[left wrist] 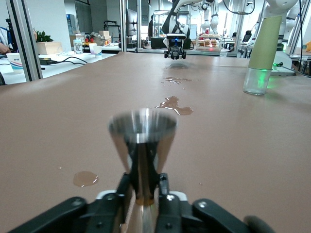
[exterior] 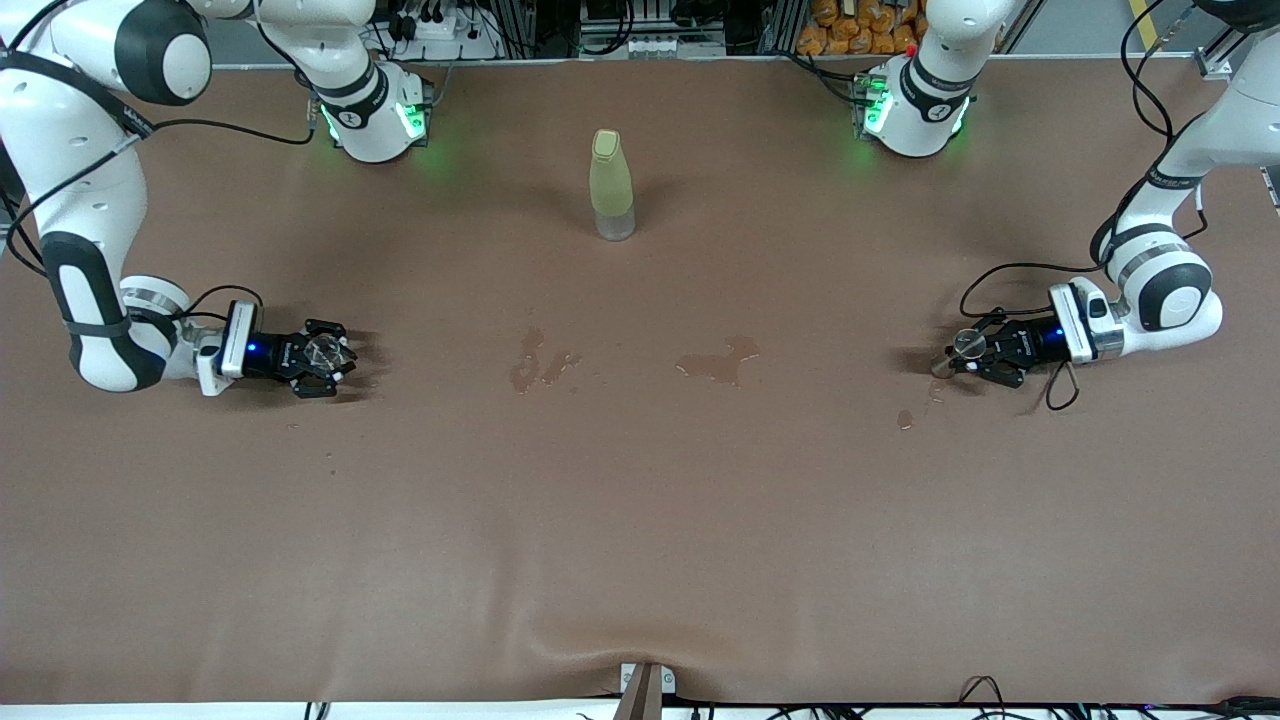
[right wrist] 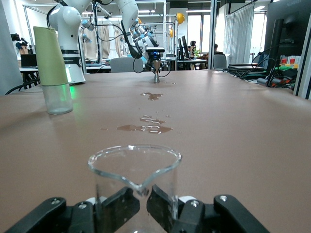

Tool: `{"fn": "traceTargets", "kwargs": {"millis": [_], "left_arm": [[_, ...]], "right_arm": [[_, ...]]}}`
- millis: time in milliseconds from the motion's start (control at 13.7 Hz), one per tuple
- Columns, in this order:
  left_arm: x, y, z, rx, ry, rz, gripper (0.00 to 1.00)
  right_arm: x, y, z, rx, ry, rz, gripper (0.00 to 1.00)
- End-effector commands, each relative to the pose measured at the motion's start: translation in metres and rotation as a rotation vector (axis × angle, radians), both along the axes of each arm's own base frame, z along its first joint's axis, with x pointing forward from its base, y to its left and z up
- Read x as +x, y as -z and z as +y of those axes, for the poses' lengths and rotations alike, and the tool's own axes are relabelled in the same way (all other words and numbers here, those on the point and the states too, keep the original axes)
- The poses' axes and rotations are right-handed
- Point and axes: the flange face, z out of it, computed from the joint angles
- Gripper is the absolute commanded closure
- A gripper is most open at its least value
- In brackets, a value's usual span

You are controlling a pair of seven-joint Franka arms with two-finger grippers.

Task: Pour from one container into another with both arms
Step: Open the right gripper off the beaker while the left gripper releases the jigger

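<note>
Two containers are gripped well apart, either side of the bottle (exterior: 612, 185): left gripper (exterior: 968, 352) pinches a metal jigger (left wrist: 142, 141), right gripper (exterior: 322, 358) clamps a glass beaker (right wrist: 134, 182). Wet spills (exterior: 718, 362) suggest misaligned pouring could splash again.

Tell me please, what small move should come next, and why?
Probably open both tools to let go, then back the arms away. The left tool is shut on a metal jigger and the right tool on a glass beaker, both low at opposite ends of the table.
</note>
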Motion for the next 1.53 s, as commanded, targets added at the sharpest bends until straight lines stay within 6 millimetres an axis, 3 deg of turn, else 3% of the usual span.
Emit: {"fn": "traceTargets", "kwargs": {"millis": [0, 219, 292, 585, 658, 731, 804, 950, 1169, 1462], "left_arm": [[0.001, -0.005, 0.001, -0.015, 0.023, -0.001, 0.52], [0.000, -0.008, 0.001, -0.026, 0.028, -0.002, 0.33], [0.001, -0.009, 0.002, -0.025, 0.029, -0.004, 0.00], [0.013, -0.030, 0.014, 0.009, 0.007, 0.020, 0.00], [0.016, -0.039, 0.020, 0.028, 0.018, 0.028, 0.00], [0.021, -0.046, 0.025, 0.050, 0.035, 0.040, 0.00], [0.026, -0.055, 0.031, 0.072, 0.034, 0.059, 0.00], [0.035, -0.072, 0.042, 0.120, 0.040, 0.090, 0.00], [0.044, -0.093, 0.056, 0.163, 0.047, 0.146, 0.00], [0.057, -0.118, 0.065, 0.233, 0.058, 0.161, 0.00]], "right_arm": [[-0.009, 0.020, -0.008, 0.002, -0.040, -0.198, 1.00], [-0.011, 0.033, -0.003, 0.000, -0.039, -0.181, 1.00], [-0.009, 0.034, -0.003, -0.002, -0.043, -0.183, 1.00], [-0.007, 0.037, -0.005, -0.026, -0.041, -0.185, 1.00], [-0.007, 0.038, -0.005, -0.029, -0.040, -0.182, 0.94], [-0.006, 0.038, -0.005, -0.030, -0.039, -0.180, 0.78], [-0.005, 0.037, -0.006, -0.032, -0.037, -0.174, 0.53], [-0.005, 0.037, -0.007, -0.032, -0.036, -0.175, 0.23], [0.003, 0.032, -0.012, -0.043, -0.035, -0.196, 0.03], [0.017, 0.011, -0.038, -0.103, -0.028, -0.224, 0.00]]}}
